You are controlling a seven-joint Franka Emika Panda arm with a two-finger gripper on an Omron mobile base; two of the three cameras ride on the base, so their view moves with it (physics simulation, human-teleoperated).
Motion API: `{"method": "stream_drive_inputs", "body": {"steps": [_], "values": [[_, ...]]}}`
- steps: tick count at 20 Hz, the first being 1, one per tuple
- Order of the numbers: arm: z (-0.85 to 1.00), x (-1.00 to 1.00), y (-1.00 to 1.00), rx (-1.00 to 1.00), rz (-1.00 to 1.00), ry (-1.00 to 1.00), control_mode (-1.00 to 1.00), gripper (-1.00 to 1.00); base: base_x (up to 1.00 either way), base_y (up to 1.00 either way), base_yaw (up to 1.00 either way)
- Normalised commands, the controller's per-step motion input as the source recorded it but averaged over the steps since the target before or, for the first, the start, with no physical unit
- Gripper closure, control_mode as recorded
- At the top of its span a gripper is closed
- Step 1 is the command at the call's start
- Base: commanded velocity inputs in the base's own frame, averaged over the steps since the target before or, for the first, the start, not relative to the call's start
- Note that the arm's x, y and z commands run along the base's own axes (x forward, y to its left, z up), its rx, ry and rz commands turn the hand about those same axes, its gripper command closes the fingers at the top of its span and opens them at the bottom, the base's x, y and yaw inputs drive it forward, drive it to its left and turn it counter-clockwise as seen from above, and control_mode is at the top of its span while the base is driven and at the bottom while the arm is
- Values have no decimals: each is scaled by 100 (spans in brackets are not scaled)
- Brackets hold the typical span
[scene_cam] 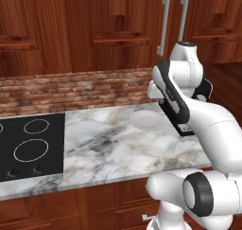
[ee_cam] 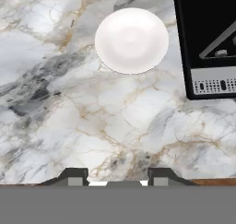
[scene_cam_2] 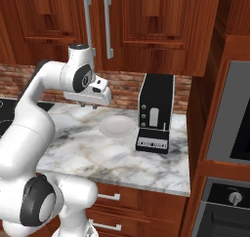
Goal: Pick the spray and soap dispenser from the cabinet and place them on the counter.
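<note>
Gripper [scene_cam_2: 90, 104] hangs over the counter [scene_cam_2: 88, 148], pointing down — fingers [ee_cam: 76, 176] part-way open with a clear gap between them, nothing held, nothing touched. In the hand view the two dark tips sit at 6 o'clock with bare marble under them.

White plate [ee_cam: 132, 40] lies on the counter at 12 o'clock in the hand view, apart from the tips; black coffee machine [scene_cam_2: 155, 113] stands just beside it at 2 o'clock, its right side cut off by the hand view's edge. In the left base view the arm covers most of the machine.

Cabinet [scene_cam_2: 146, 26] hangs above the brick wall, doors shut, two silver bar handles [scene_cam_2: 97, 25] side by side — its inside is hidden, so the spray and the soap dispenser cannot be made out. Black cooktop [scene_cam: 30, 146] sits at 9 o'clock in the left base view, cut off at the left edge.
</note>
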Motion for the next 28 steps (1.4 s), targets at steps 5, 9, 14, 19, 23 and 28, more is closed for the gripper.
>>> {"method": "stream_drive_inputs", "body": {"steps": [5,9,14,19,23,28], "values": [[0,-9,0,0,0,-2,-100,-100,0,0,0],[1,-23,0,0,0,-12,-100,-100,0,0,0],[17,-33,0,0,0,-23,-100,-100,0,0,0],[25,-40,-11,0,0,-27,-100,-100,0,0,0],[25,-37,-15,0,0,-25,-100,-100,0,0,0],[18,-31,-15,0,0,-20,-100,-100,0,0,0]]}}
